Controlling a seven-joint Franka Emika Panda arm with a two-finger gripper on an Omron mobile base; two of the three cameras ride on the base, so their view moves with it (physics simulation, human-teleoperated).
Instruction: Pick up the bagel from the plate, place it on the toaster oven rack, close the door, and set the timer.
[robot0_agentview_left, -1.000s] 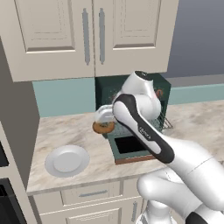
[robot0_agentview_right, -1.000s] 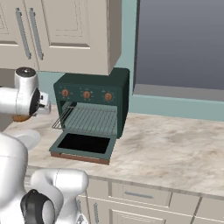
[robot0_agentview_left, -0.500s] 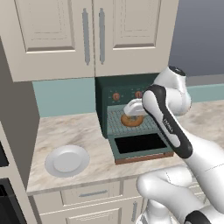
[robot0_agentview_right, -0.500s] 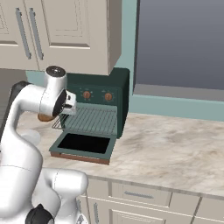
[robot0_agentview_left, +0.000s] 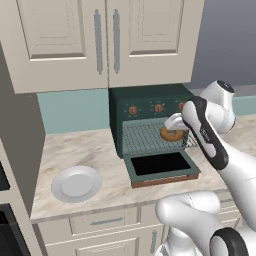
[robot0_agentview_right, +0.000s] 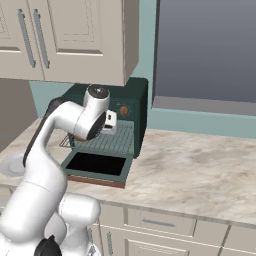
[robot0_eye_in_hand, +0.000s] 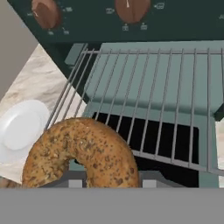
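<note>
Bagel (robot0_agentview_left: 171, 134) held in the closed claw (robot0_agentview_left: 175, 125) above the rack (robot0_agentview_left: 150, 137)

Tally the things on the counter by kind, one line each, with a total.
Bagel: 1, held in the gripper over the toaster oven rack
Plate: 1, bare
Toaster oven: 1, its door dropped open
Oven knobs: 3, copper-brown, e.g.
Total: 6
</note>
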